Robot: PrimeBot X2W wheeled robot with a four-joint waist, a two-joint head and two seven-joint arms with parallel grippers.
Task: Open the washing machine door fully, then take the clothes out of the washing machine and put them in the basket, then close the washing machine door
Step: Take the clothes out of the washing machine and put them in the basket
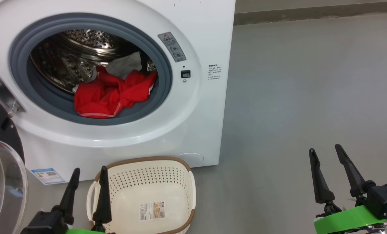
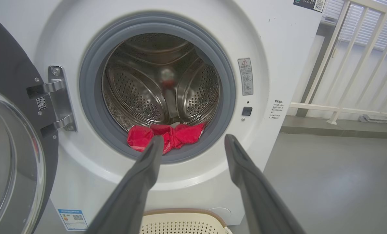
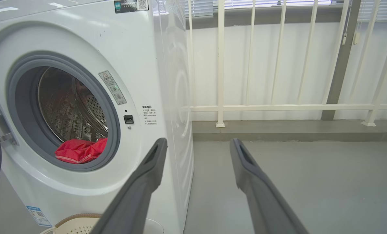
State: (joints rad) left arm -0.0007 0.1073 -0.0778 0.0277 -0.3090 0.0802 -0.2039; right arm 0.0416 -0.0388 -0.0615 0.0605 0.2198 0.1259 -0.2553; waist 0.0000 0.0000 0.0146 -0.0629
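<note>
At the far left the washing machine door hangs swung wide open on its metal hinge, its clear glass bowl facing out. Just right of it the left claw rises from the bottom edge, fingers pointing up and slightly apart with nothing between them. It hovers over the left edge of the basket. In the left wrist view those fingers aim at the lower lip of the drum opening, short of the grey rubber ring.

The basket sits on the floor right against the front of the washing machine, with a sticker on its bottom. Above it, the clothes lie heaped in the drum: red fabric spills onto the rubber ring and a pale cloth lies behind it.

Further right is bare grey floor. At the lower right the right claw stands with its fingers spread and empty, tilted a little leftward, green tape at its wrist. It is well apart from the machine. In its wrist view it points past the machine's corner towards a white railing.
</note>
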